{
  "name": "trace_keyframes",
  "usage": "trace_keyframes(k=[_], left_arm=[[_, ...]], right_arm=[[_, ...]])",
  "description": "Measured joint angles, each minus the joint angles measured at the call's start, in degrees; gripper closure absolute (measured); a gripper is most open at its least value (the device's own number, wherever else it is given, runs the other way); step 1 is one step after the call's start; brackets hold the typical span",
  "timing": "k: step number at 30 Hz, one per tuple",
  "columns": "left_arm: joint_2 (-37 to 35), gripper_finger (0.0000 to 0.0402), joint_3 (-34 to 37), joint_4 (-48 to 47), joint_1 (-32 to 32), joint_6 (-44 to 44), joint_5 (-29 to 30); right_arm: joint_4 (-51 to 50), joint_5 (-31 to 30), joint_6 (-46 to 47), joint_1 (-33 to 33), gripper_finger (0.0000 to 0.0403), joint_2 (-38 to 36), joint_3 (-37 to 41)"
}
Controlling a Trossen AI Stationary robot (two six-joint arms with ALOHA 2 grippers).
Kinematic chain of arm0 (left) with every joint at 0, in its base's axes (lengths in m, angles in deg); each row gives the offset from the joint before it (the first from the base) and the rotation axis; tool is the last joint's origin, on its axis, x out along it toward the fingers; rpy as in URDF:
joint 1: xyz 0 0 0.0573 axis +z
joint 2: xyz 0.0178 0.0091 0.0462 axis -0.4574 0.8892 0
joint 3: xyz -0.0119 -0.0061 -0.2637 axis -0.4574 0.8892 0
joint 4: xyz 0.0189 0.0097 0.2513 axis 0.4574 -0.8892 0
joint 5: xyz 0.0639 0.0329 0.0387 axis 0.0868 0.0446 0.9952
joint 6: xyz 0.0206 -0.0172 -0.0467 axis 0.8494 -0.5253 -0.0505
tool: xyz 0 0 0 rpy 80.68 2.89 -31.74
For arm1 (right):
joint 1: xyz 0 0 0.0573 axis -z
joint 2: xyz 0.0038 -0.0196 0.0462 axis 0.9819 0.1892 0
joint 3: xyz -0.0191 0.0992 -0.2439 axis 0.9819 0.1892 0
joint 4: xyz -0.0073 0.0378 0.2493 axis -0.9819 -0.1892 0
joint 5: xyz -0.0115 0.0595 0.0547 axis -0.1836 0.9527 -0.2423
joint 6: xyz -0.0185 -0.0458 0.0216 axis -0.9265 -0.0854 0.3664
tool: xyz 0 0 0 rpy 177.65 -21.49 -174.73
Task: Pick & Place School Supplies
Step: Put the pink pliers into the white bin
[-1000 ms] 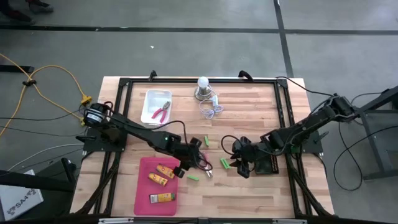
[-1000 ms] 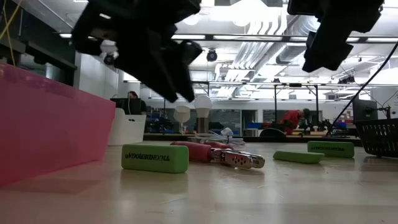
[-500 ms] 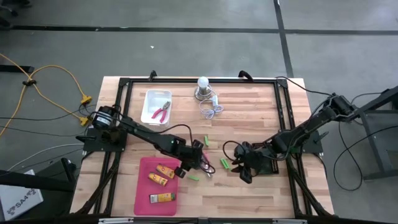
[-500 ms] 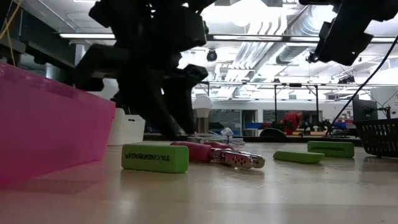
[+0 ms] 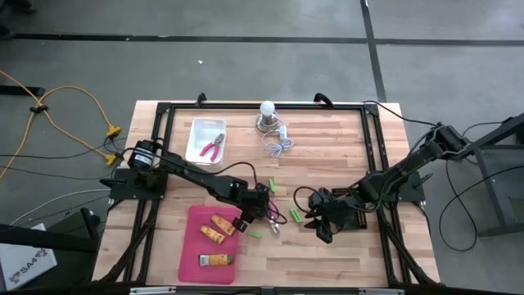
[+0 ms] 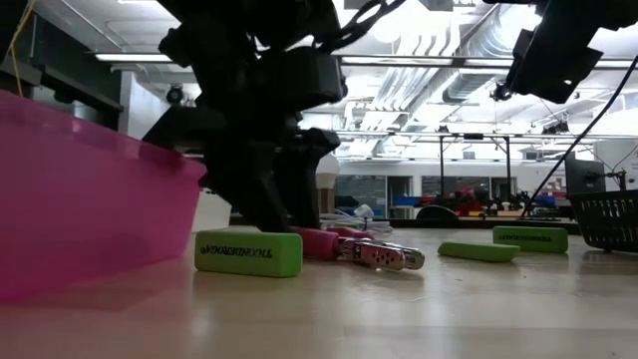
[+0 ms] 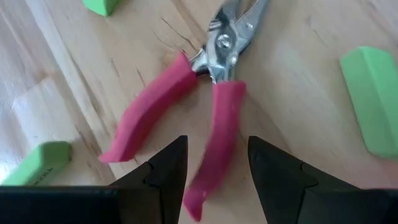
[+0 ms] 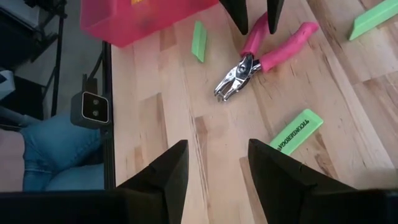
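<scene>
As all places below are reckoned from the pink bin, entries run from largest item to smallest.

1. Table (image 5: pixel 344 139): pale wooden top carrying every item listed.
2. Pink bin (image 5: pixel 190 250): on the near-left part of the table. It holds three orange-yellow oblong pieces (image 5: pixel 218 228) (one near its front edge, two toward its back right corner).
3. White tray (image 5: pixel 196 147): behind the pink bin, well apart from it, holding one pair of pink-handled pliers (image 5: pixel 214 145).
4. Left gripper (image 5: pixel 264 215): just right of the pink bin's back right corner, lowered over a second pair of pink-handled pliers (image 7: pixel 199 99). Its fingers (image 7: pixel 166 168) are spread, straddling one pink handle without clamping it.
5. Right gripper (image 5: pixel 321 220): farther right of the pink bin, beyond the left gripper, held above the table. Its fingers (image 8: pixel 163 171) are parted and carry nothing.
6. White bulb (image 5: pixel 267 109) with coiled cord (image 5: pixel 278 143): behind the pink bin, to the right of the white tray.
7. Second pliers (as above): flat on the wood just right of the pink bin, handles splayed, metal nose pointing away from the left gripper.
8. Light-green sticks (image 5: pixel 295 215): scattered right of the pink bin, one (image 6: pixel 248 253) lying close beside the pliers' handles, another between the two grippers, the third behind the left gripper.
</scene>
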Motion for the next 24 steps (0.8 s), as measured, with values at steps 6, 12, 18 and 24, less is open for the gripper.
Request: trace_keyframes(k=[6,12,18,24], left_arm=[[0.2,0.0238,0.0,0.1,0.0,-0.3,0.0],[0.2,0.0247,0.0,0.0,0.0,-0.4,0.1],[0.2,0.0284,0.0,0.0,-0.1,-0.6,0.3],[0.2,0.0319,0.0,-0.1,-0.1,-1.1,0.3]], right_arm=[[0.0,0.0,-0.2,0.0,0.0247,0.0,0.0],[0.0,0.0,-0.2,0.0,0.0247,0.0,0.0],[0.0,0.0,-0.3,0.0,0.0247,0.0,0.0],[0.0,0.0,-0.3,0.0,0.0247,0.0,0.0]])
